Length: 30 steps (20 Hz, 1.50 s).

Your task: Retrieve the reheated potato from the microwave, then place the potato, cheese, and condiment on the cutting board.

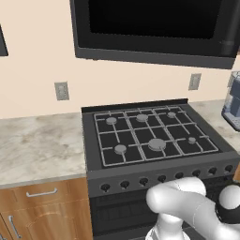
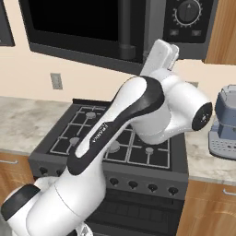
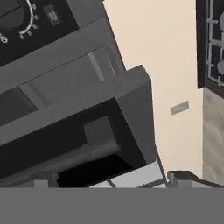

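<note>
Left base view: big black box microwave [image 1: 154,28] w/ dark glass door hangs on the wall above a black gas stove [image 1: 150,136]; grey coffee machine [image 1: 233,105] at right edge.

Right base view: white arm reaches up to the microwave's handle side, below its round knob.

Hand view: microwave front close; two-finger gripper [image 3: 109,180] spread wide, holding nothing. Potato can't be seen.

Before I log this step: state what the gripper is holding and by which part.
Nothing is held. In the hand view the gripper is open, its fingers spread apart with nothing between them, close in front of the microwave's door.
</note>
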Available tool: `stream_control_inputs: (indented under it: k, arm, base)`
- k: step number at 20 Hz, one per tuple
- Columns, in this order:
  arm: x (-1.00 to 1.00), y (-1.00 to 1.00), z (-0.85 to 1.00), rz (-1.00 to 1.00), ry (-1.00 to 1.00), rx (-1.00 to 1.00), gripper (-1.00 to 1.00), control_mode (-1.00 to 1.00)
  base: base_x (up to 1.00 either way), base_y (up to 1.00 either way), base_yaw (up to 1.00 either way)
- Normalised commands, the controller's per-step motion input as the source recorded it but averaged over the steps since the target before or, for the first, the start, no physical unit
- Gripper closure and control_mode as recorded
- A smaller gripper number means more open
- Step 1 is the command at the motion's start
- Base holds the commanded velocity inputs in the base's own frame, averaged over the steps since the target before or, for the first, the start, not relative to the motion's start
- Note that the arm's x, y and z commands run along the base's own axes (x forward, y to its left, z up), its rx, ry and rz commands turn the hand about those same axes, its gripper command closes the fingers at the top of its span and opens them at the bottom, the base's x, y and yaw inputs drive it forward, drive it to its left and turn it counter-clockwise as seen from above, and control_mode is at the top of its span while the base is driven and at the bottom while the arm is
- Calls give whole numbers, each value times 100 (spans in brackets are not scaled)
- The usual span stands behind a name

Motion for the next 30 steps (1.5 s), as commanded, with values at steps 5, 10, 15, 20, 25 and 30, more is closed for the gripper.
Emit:
stream_control_inputs:
  k: [5,10,15,20,25,30]
  arm:
    - [51,-39,-3,38,-6,7,-100,-100]
    - [23,-44,4,42,-22,0,-100,-100]
    - [4,-44,12,31,-26,-6,-100,-100]
    - [19,-13,0,19,-24,-17,-100,-100]
    - [24,0,-17,7,-20,-29,-100,-100]
    - [50,-8,10,-15,7,-21,-100,-100]
  base:
    - [0,0,0]
    - [0,0,0]
    - [0,0,0]
    - [0,0,0]
    - [0,0,0]
    - [0,0,0]
